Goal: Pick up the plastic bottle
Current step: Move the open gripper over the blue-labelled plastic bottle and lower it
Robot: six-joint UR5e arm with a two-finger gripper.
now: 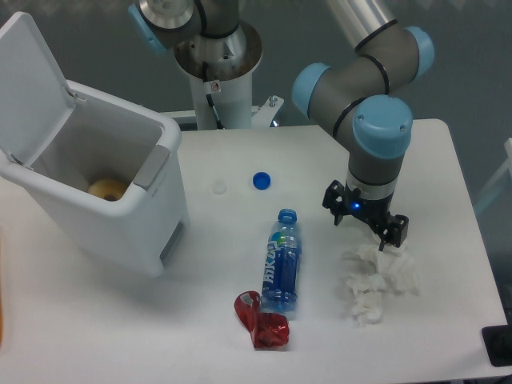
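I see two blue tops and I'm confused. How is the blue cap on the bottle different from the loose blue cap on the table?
The bottle's blue cap sits screwed on the plastic bottle, which lies on its side, so this cap faces sideways. The loose blue cap lies flat on the table by itself, touching nothing. The bottle's cap is nearer the front edge; the loose cap is farther back. Both are round, blue and look similar in size.

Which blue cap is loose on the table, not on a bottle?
The round blue cap lying alone near the table's middle, beside a small white cap. The other blue cap is screwed on the plastic bottle lying on its side.
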